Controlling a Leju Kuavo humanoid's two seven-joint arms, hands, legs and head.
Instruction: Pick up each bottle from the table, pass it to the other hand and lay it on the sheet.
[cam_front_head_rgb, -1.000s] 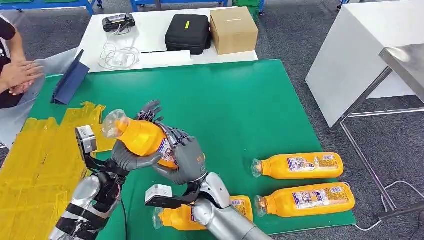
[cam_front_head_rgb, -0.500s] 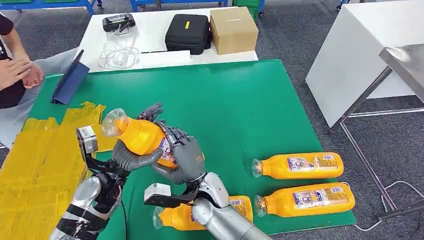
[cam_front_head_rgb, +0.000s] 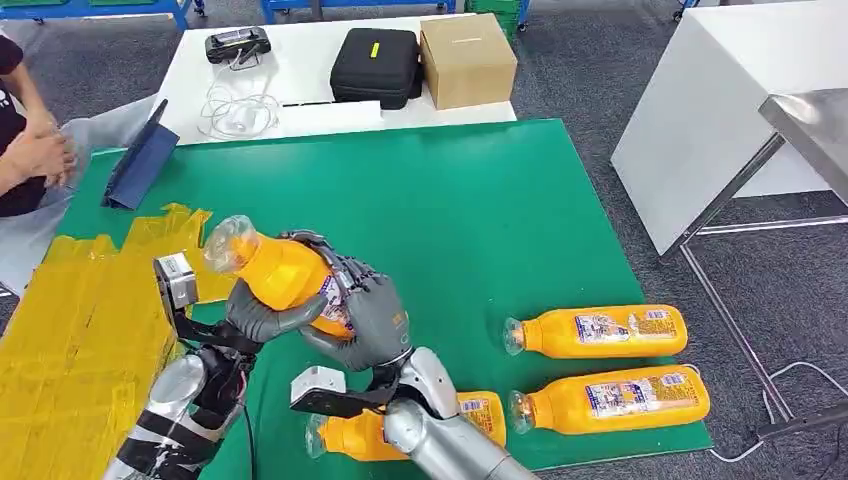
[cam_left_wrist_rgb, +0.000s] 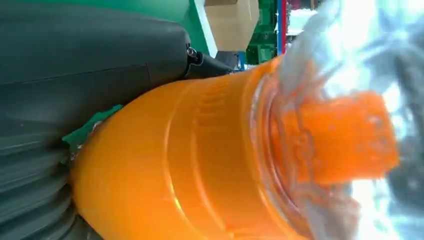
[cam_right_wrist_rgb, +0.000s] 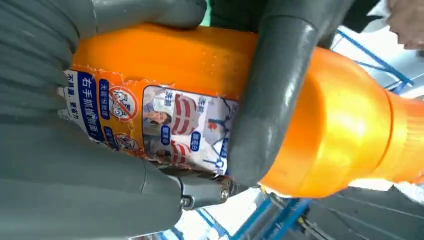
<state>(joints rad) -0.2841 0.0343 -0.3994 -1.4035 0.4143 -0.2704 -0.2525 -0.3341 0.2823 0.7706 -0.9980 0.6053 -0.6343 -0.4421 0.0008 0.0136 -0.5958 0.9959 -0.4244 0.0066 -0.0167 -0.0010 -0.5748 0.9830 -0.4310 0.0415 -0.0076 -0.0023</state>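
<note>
Being gripped from both sides, the held bottle (cam_front_head_rgb: 283, 277) is carried above the green mat (cam_front_head_rgb: 470, 210), its clear-wrapped cap end pointing toward ten o'clock in the head view. It is clasped at its labelled lower half by the right hand (cam_front_head_rgb: 365, 315), whose palm is wrapped under and around the base. Against its near side the thumb of the left hand (cam_front_head_rgb: 262, 312) is pressed, and its far side is now covered by that hand's dark fingers (cam_front_head_rgb: 305, 240). A second ago those fingers were seen fanned out above the bottle; they are now folded down onto its shoulder. The handover is therefore judged to be at its midpoint: the receiving grasp looks closed, while the giving grasp is not yet released. In the right wrist view the label (cam_right_wrist_rgb: 150, 120) is crossed by a thick grey finger, so both holds overlap on one body.

Three further bottles are left lying on the mat: one (cam_front_head_rgb: 596, 331) at four o'clock from the hands, one (cam_front_head_rgb: 610, 399) just below it, and one (cam_front_head_rgb: 400, 432) partly hidden behind the right forearm. At nine o'clock the yellow sheet (cam_front_head_rgb: 70, 330) is spread, waiting for the bottle. A person's hand (cam_front_head_rgb: 40, 155) is seen at the far left edge.
</note>
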